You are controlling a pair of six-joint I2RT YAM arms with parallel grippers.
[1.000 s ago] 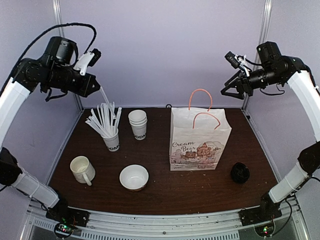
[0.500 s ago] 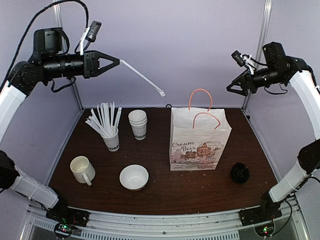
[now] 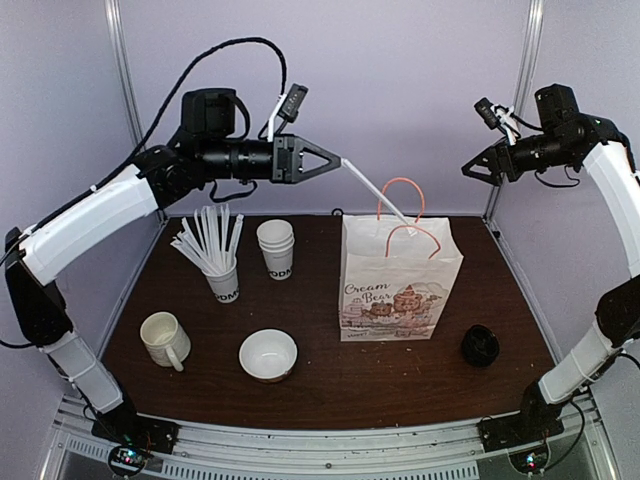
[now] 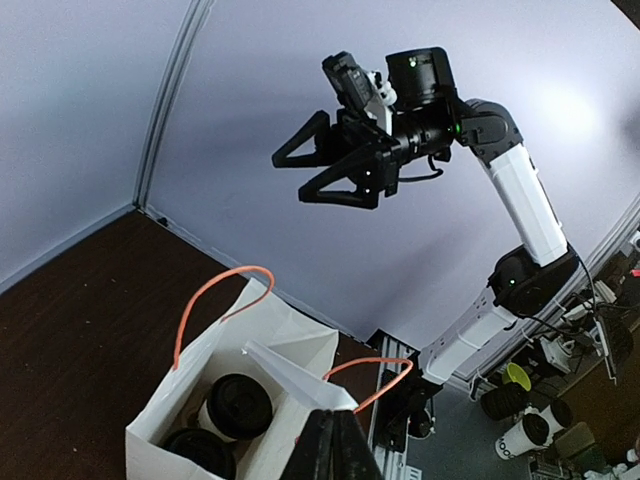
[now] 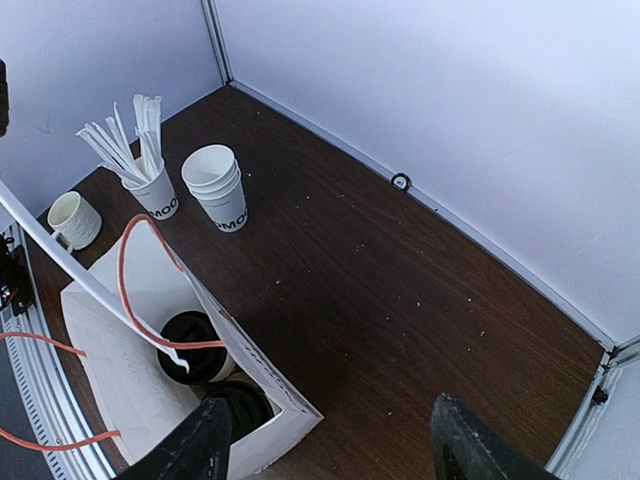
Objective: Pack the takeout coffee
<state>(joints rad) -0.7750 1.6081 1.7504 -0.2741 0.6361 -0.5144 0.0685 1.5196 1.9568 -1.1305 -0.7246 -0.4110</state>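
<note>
Both arms are raised above the counter [image 3: 330,390]. The left fingers [image 3: 337,160] are pinched tight on one end of a white wrapped straw [image 3: 375,190]. The straw slants down to the right, crosses the orange handles [image 3: 400,180], and its free end sits in the open mouth of the paper bag [image 3: 395,290].

In the right wrist view the straw tip lies over the black lid of one takeout cup [image 5: 195,328]; contact cannot be told. The second takeout cup [image 5: 240,405] is just beside it. Both stand upright inside the bag.

The right fingers [image 3: 469,171] are spread wide and hold nothing. They are high by the right rear post, well apart from the bag.

Left of the bag on the counter:
- stack of lidless paper cups [image 3: 276,248]
- cup of wrapped straws [image 3: 222,280], just beside the stack
- handled mug [image 3: 163,338] and white bowl [image 3: 268,353], nearer the arm bases

Right of the bag is a small black round object [image 3: 480,345], kind unclear. The two handle loops stand over the bag mouth.
</note>
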